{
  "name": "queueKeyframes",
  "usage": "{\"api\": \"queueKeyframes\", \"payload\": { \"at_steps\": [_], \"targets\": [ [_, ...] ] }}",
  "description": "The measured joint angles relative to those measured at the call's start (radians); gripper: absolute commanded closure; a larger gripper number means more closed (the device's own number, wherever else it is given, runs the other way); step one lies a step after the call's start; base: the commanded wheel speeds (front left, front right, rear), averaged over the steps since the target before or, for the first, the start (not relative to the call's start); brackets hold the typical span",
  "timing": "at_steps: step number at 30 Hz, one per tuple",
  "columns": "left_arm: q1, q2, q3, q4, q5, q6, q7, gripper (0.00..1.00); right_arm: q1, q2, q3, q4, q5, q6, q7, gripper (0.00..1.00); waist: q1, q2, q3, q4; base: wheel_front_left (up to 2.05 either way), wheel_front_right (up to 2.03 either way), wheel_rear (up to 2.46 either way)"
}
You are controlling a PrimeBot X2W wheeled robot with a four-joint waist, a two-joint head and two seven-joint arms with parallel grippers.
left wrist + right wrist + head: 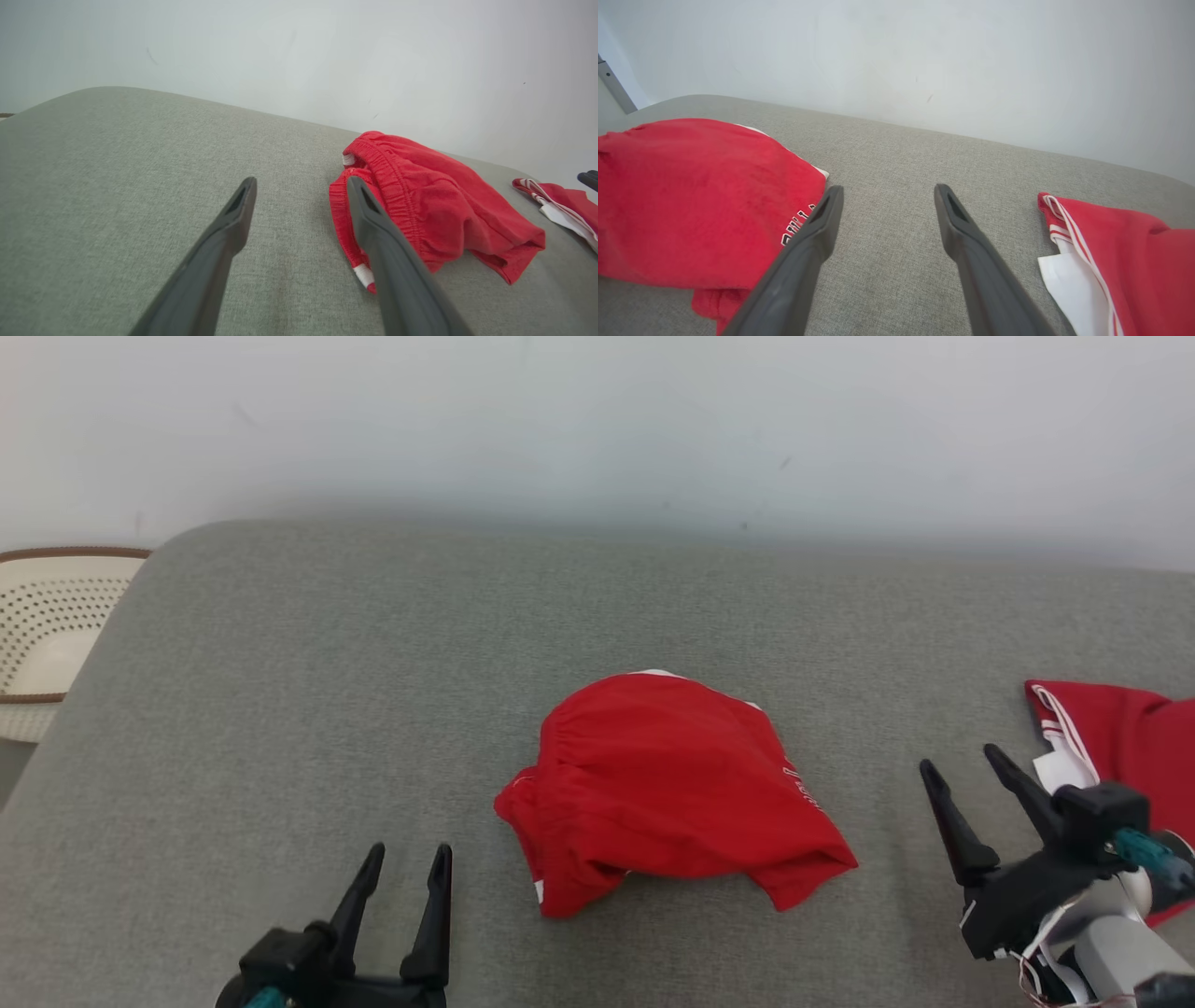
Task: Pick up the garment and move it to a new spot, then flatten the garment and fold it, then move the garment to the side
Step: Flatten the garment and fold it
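Ann: Grey padded surface against a white wall. What does the head view give?

Ben: Red shorts lie crumpled near the middle of it. The left gripper sits near and to the left of them, fingers apart, holding nothing. The right gripper is to their right, fingers also spread and empty, clear of the cloth. A second red garment with white trim lies at the right edge, just beside that gripper. A perforated cream basket stands off the left end.

Ann: And the left wrist view?

Ben: Its two fingers stand wide over bare grey. One crosses the shorts' elastic waistband in the picture; whether it touches, I cannot tell.

Ann: Right wrist?

Ben: Fingers parted over bare surface, with the shorts to the left, lettering showing, and the second red garment to the right.
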Motion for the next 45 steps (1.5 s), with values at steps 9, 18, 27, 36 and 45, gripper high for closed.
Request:
{"api": "queueKeyframes", "payload": {
  "at_steps": [9, 18, 27, 36, 45],
  "targets": [
    [-0.164, 0.0, -0.018, 0.166, -0.001, -0.018, 0.0, 0.0, 0.15, 0.125, -0.228, -0.077, -0.17, 0.0, 0.0, 0.0, 0.0, 0.0, 0.011, -0.058, 0.0, 0.0, 0.0],
    [-0.453, 0.0, -0.07, 0.51, -0.066, -0.063, 0.006, 0.0, 0.164, 0.162, -0.24, -0.093, -0.195, 0.0, 0.0, 0.0, 0.0, 0.0001, 0.043, -0.133, 0.0, 0.0, 0.0],
    [-0.601, 0.0, -0.147, 0.697, -0.331, -0.104, 0.108, 0.0, 0.163, 0.178, -0.243, -0.095, -0.196, 0.0, 0.0, 0.0, 0.0001, 0.0001, 0.08, -0.186, 0.0, 0.0, 0.0],
    [-0.63, 0.0, -0.284, 0.727, -0.543, -0.123, 0.193, 0.0, 0.162, 0.184, -0.245, -0.091, -0.199, 0.0, 0.0, 0.0, 0.0, 0.0001, 0.09, -0.194, 0.0, 0.0, 0.0],
    [-0.634, 0.0, -0.441, 0.733, -0.589, -0.124, 0.167, 1.0, 0.156, 0.194, -0.237, -0.088, -0.199, 0.0, 0.0, 0.0, -0.0001, 0.0, 0.089, -0.179, 0.0, 0.0, 0.0]
  ]
}}
